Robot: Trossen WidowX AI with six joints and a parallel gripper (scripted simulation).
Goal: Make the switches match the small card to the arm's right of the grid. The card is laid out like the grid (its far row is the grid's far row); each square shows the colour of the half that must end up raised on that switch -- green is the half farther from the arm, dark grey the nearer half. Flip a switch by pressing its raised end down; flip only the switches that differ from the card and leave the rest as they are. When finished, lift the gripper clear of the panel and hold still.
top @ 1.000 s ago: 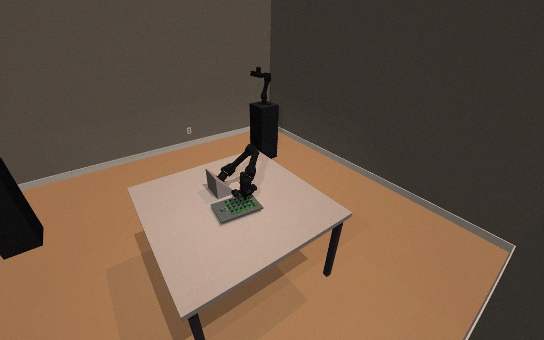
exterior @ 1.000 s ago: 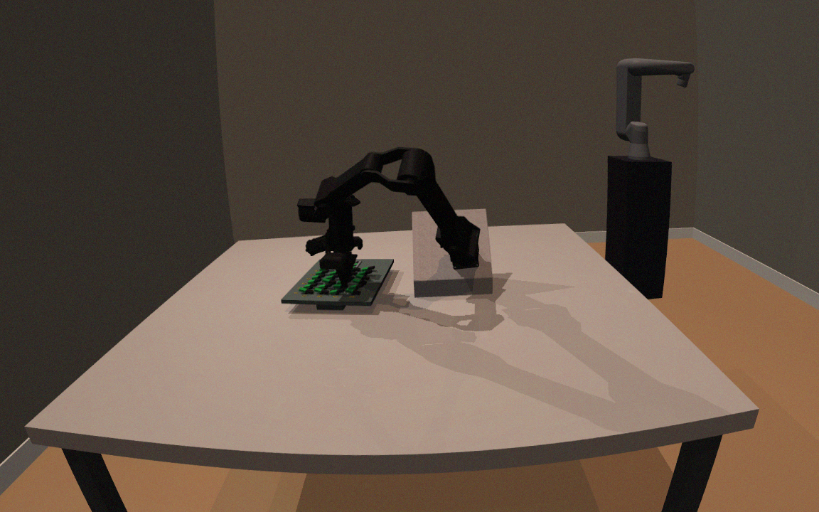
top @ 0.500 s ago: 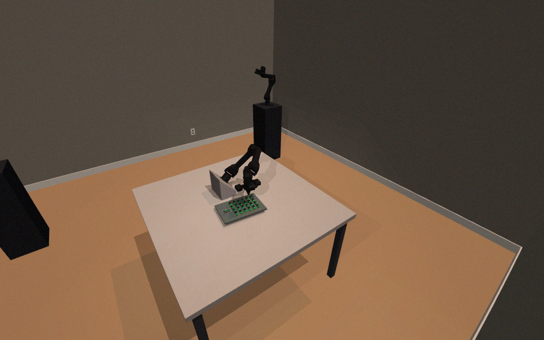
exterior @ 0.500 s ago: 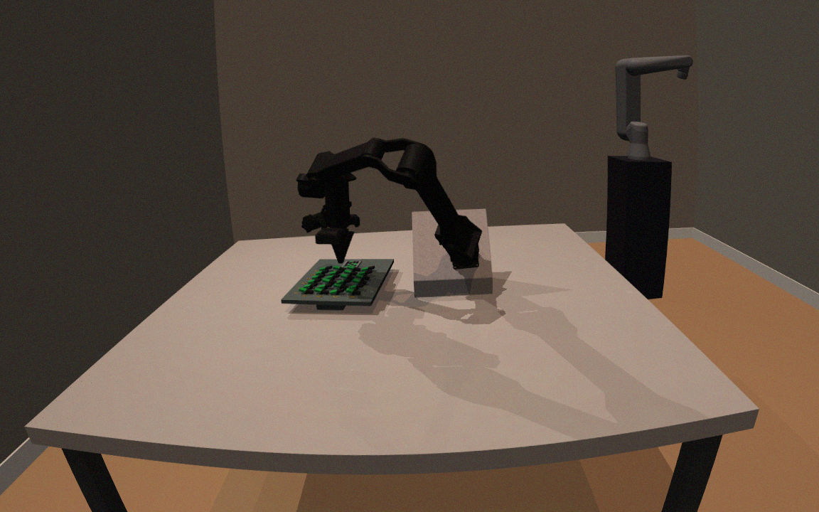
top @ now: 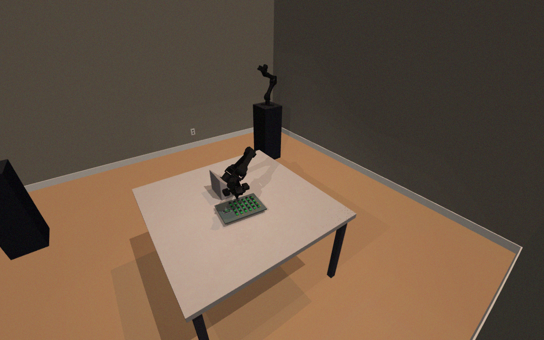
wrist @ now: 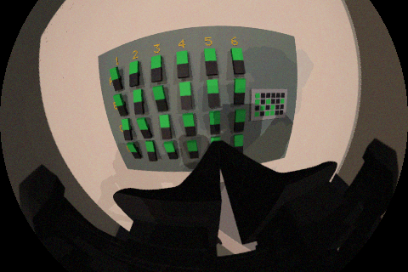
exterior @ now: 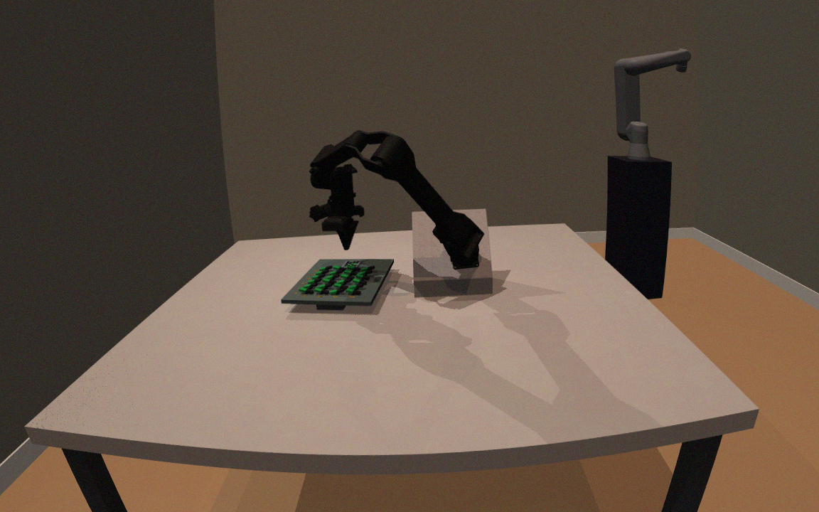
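A grey-green panel (top: 226, 218) (exterior: 379, 280) (wrist: 272, 59) bears four rows, A to D, of six green-and-dark rocker switches. The small card (top: 226, 210) (exterior: 352, 263) (wrist: 269, 104) lies on the panel beyond column 6. Its far row shows green only at the left; the second row shows green at columns 1, 3 and 6. Its smaller, nearer squares are harder to read. My gripper (top: 236, 198) (exterior: 346, 248) (wrist: 217, 145) is shut and empty, raised above the panel. In the wrist view its tip hides most of switch D5. Which halves are raised is hard to tell for many switches.
A pale slanted block (top: 217, 185) stands on the table (top: 240, 262) (exterior: 361, 388) beside the arm's base. Another black arm (top: 269, 84) and a grey arm (exterior: 628, 95) stand on dark pedestals beyond the table.
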